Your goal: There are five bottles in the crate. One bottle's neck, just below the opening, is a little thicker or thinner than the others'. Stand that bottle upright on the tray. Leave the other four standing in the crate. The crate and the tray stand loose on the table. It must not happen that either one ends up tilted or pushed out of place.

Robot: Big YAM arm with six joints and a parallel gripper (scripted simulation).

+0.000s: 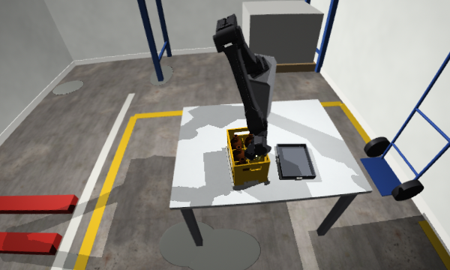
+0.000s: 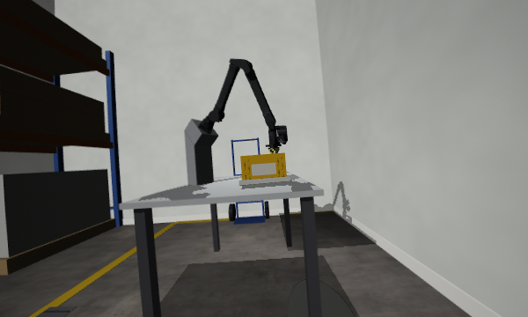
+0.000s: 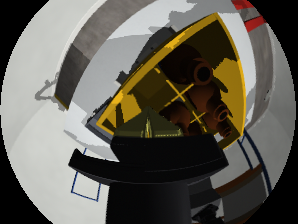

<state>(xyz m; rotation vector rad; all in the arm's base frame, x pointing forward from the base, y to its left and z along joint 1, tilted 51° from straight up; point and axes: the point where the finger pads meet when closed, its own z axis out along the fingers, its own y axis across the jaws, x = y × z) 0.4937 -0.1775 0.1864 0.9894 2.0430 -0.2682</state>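
crate [image 1: 250, 175]: 1 | tray [image 1: 295, 161]: 1 | claw [image 1: 256, 153]: pressed together, pinching nothing, over crate

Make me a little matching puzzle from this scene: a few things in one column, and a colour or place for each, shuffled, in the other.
Things:
1. crate
2. tray
3. bottles
4. gripper

Descriptions:
A. dark and flat, lying on the table beside the crate, nothing on it
B. yellow, with a grid of compartments inside
C. black, poised over the crate's tray-side edge, fingers shut
D. brown, standing inside the crate

Pairs: 1-B, 2-A, 3-D, 4-C
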